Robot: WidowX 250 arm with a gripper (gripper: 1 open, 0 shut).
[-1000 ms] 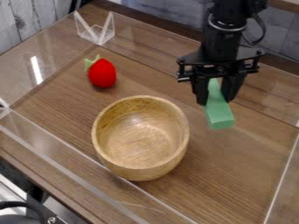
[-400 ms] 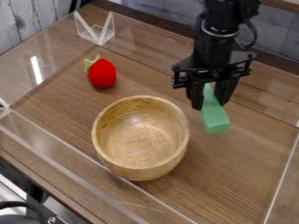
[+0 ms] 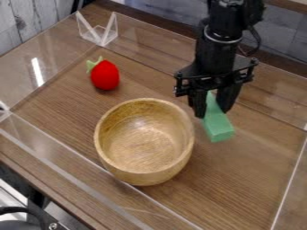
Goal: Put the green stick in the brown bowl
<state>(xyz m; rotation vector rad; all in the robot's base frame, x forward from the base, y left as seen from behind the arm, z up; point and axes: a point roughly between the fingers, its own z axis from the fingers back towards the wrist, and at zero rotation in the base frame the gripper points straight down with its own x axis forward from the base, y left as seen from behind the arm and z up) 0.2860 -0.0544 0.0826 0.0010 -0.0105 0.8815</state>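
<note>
The green stick [image 3: 217, 122] is a flat mint-green block, tilted, its top end pinched between the black fingers of my gripper [image 3: 210, 97], which is shut on it and points straight down. The stick hangs just right of the brown bowl [image 3: 145, 139], a thick-walled round wooden bowl with nothing inside, near the front of the table. The stick's lower end sits close to the tabletop beside the bowl's right rim; I cannot tell whether it touches the wood.
A red strawberry-shaped toy [image 3: 104, 74] lies at the back left of the bowl. A clear plastic stand [image 3: 97, 30] is at the far left. Low transparent walls [image 3: 120, 199] border the wooden tabletop at the front and right.
My gripper with the green stick has shifted slightly left toward the bowl and a little lower, and the stick has rolled a bit.
</note>
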